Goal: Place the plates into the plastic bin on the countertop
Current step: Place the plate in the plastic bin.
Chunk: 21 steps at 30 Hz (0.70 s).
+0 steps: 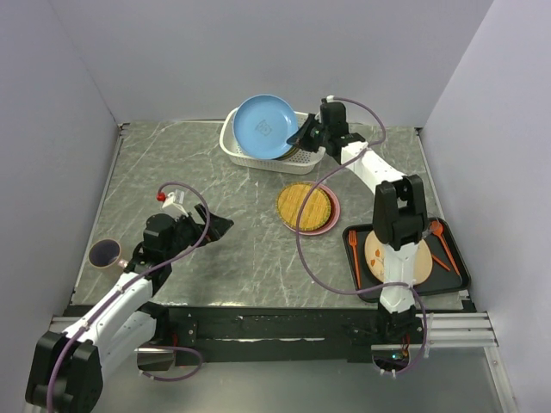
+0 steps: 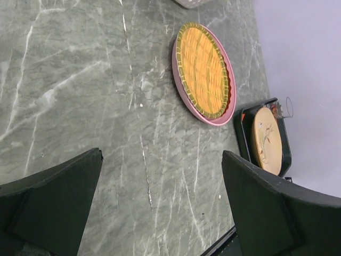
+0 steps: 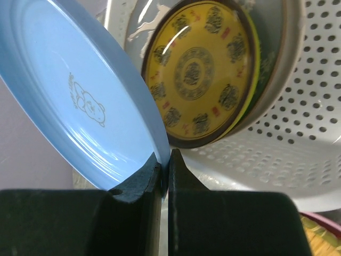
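My right gripper (image 1: 303, 135) is shut on the rim of a blue plate (image 1: 265, 126) and holds it tilted over the white plastic bin (image 1: 234, 146) at the back of the countertop (image 1: 215, 181). In the right wrist view the blue plate (image 3: 74, 101) is pinched between my fingers (image 3: 166, 176), above a yellow and brown plate (image 3: 200, 74) lying in the bin (image 3: 298, 149). A woven straw plate (image 1: 306, 204) lies on a pink plate (image 1: 332, 218) mid-table. My left gripper (image 1: 219, 227) is open and empty, left of them.
A black tray (image 1: 455, 277) at the right front holds a cream plate (image 1: 420, 262) and orange cutlery (image 1: 442, 245). A small cup (image 1: 105, 253) stands at the left edge. Grey walls close the back and sides.
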### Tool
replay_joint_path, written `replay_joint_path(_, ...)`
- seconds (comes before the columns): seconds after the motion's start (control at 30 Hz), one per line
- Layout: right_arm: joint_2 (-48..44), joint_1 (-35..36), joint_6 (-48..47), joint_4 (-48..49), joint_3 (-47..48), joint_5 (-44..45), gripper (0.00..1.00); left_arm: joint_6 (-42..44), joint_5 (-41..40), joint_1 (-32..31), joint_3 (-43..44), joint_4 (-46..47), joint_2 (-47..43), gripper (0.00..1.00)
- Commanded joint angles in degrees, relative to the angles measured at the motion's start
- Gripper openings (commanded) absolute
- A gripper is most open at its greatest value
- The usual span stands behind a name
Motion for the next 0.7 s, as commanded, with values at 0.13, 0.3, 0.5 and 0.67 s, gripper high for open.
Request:
replay_joint_path(0.13,4.59,-1.76,1.54,0.47,7.98,-1.07,0.0,1.11,0.65,-0.03,-0.62,2.63,-0.19,0.99)
replay_joint_path(0.3,6.79,-2.38,1.99,-0.14,9.92,-0.9,0.0,0.85,0.48,-0.03,-1.67,3.15,-0.37,0.99)
replay_joint_path(0.5,7.94,-3.17,2.34,-0.23,10.36,-1.33,0.0,1.55,0.48,-0.03,-0.36,2.02,0.51,0.99)
replay_joint_path(0.67,10.04,-3.26,2.86,-0.23,11.68,-1.6,0.03,2.78,0.13,-0.03,0.87,0.79,1.21,0.99)
